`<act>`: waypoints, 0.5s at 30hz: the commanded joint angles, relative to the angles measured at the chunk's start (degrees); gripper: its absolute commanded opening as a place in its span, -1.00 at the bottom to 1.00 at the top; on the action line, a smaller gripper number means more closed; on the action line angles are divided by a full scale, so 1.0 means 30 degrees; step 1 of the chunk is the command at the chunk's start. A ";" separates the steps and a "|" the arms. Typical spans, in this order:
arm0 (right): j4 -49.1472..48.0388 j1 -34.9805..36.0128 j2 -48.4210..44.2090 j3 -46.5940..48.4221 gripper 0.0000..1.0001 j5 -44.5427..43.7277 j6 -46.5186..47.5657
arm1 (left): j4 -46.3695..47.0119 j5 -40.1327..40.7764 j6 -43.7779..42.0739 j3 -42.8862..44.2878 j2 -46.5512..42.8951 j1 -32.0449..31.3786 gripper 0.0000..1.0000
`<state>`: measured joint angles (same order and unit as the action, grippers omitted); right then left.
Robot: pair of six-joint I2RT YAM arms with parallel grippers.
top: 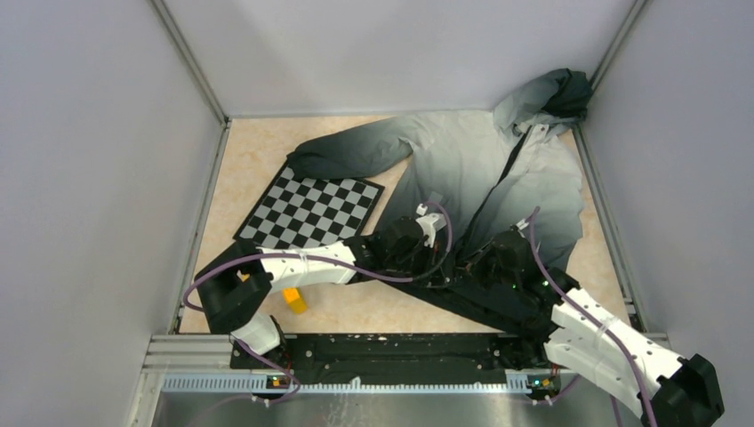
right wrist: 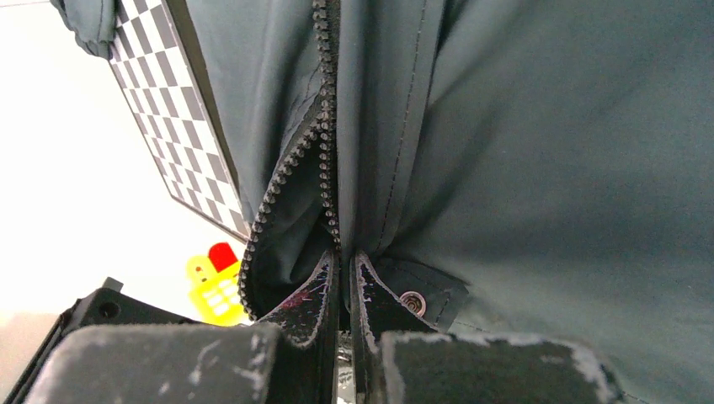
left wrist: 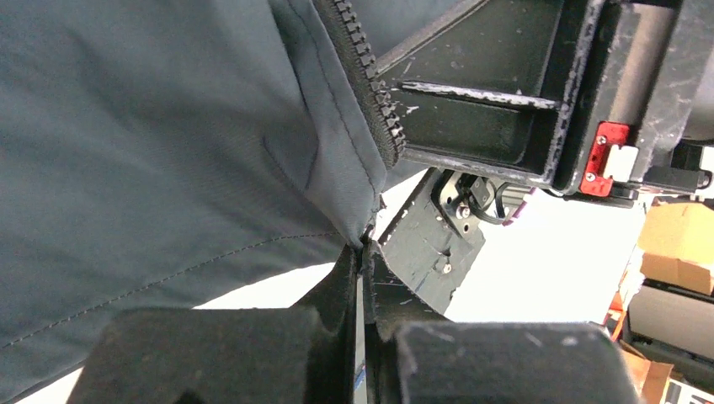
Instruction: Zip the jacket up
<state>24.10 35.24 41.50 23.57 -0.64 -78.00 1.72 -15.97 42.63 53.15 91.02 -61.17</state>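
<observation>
Table (top: 258,151): pale beige surface walled in by white panels on the left, far and right sides.
Jacket (top: 462,160): spread over the right half of the table, with the hood bunched in the far right corner. The fabric is pale grey at the shoulders and darkens toward the near hem. One sleeve stretches left, its cuff at the far corner of the checkerboard.
Checkerboard (top: 311,209): black-and-white board lying flat at centre-left, turned at an angle, just left of the jacket body.
Left gripper (left wrist: 362,261): fingers pressed together, pinching a corner of jacket fabric at the foot of one zipper row.
Right gripper (right wrist: 345,269): fingers nearly touching, pinching the jacket edge below where the two zipper rows meet.
Zipper (right wrist: 324,126): dark teeth running away from the right gripper. The rows only lie against each other farther up and part just above the fingers.
Yellow block (top: 294,300): small item on bare table, near the left arm's base.
Snap (right wrist: 412,301): round metal stud on the hem, just right of the right gripper's fingers.
</observation>
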 commanded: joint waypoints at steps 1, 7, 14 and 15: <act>-0.2860 0.0075 -0.0522 -0.0206 -1.00 0.0069 -0.2026 | 0.0006 -0.1545 -0.1096 -0.0141 -0.0145 -0.0484 -1.00; -0.3555 -0.0715 -0.0793 -0.0468 -1.00 0.0558 -0.2719 | -0.0484 -0.2067 -0.1566 -0.0145 0.0055 -0.0705 -1.00; -0.3856 -0.2365 -0.2404 -0.1100 -1.00 0.1248 -0.3915 | -0.1124 -0.2392 -0.1852 -0.0867 -0.0186 -0.0705 -1.00; -0.3874 -0.2460 -0.2369 -0.1132 -1.00 0.1410 -0.3936 | -0.1128 -0.2483 -0.1866 -0.1026 -0.0208 -0.0705 -1.00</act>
<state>20.67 30.33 35.77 20.05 3.77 -85.71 1.85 -17.34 38.20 52.60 91.02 -61.76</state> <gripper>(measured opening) 0.014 0.006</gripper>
